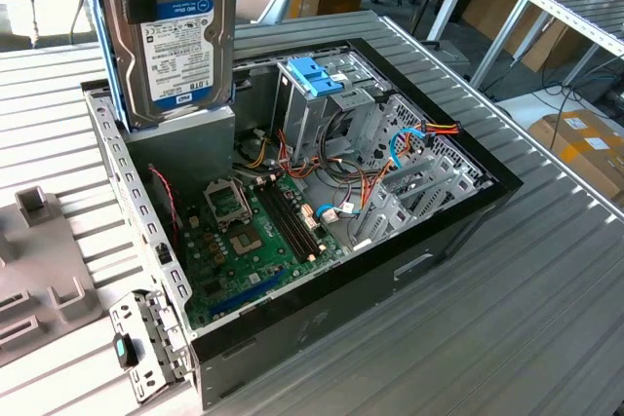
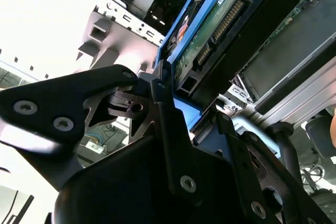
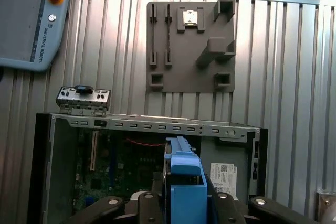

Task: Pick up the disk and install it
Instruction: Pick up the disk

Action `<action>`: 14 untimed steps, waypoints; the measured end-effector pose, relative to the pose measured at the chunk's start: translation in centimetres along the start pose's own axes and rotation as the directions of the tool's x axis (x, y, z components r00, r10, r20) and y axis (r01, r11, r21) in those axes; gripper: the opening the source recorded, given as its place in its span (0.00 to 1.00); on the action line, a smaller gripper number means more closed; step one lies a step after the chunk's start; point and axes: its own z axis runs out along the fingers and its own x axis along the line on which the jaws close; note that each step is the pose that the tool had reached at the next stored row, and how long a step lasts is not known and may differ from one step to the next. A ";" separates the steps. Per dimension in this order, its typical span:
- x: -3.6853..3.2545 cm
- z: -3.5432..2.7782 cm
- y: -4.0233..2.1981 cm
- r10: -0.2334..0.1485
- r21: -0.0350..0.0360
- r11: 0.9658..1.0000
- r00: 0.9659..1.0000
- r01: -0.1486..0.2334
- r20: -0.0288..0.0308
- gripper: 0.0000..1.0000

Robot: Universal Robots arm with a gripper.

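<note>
- The disk [image 1: 175, 36] hangs upright on edge above the open computer case [image 1: 458, 211], toward the exterior view's far left. Its white-and-blue label faces the camera and blue rails run down its sides.
- In the second wrist view the disk's [image 2: 210, 30] green circuit-board side shows. In the first wrist view its blue rail end [image 3: 184, 174] sits over the case interior.
- Directly under the disk lies the grey power-supply box [image 1: 180, 148]. I cannot tell whether the two touch.
- To the exterior view's right of it, the drive cage's blue handle [image 1: 317, 75] stands up, with loose cables [image 1: 351, 192] nearby and the motherboard [image 1: 249, 236] nearer.
- Outside the case, on the ribbed metal table [image 1: 526, 319], a grey fixture plate [image 3: 189, 45] and a teach pendant [image 3: 26, 19] lie well apart from the disk.
- My gripper [image 2: 191, 108] is clamped on the disk's upper end, with one black finger [image 2: 163, 85] on each flat side.
- My wrist points straight down over the case, and the disk dangles below it.
</note>
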 end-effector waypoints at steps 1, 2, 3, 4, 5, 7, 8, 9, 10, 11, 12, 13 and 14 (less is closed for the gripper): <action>0.01 -0.01 -0.13 0.000 0.000 1.000 1.000 0.000 0.000 0.37; 0.02 -0.01 -0.27 0.000 0.000 1.000 1.000 0.000 0.000 0.37; 0.03 -0.02 -0.46 0.000 0.000 1.000 1.000 0.000 0.000 0.37; 0.04 -0.03 -0.57 0.000 0.000 1.000 1.000 0.000 0.000 0.37; 0.05 -0.03 -0.65 0.000 0.000 1.000 1.000 0.000 0.000 0.37; 0.06 -0.04 -0.83 0.000 0.000 1.000 1.000 0.000 0.000 0.37; 0.07 -0.04 -0.96 0.000 0.000 1.000 1.000 0.000 0.000 0.37; 0.08 -0.05 -1.06 0.000 0.000 1.000 1.000 0.000 0.000 0.37; 0.09 -0.05 -1.15 0.000 0.000 1.000 1.000 0.000 0.000 0.37; 0.09 -0.06 -1.24 0.000 0.000 1.000 1.000 0.000 0.000 0.37; 0.11 -0.07 -1.40 0.000 0.000 1.000 1.000 0.000 0.000 0.37; 0.11 -0.07 -1.52 0.000 0.000 1.000 1.000 0.000 0.000 0.37; 0.12 -0.07 -1.60 0.000 0.000 1.000 1.000 0.000 0.000 0.37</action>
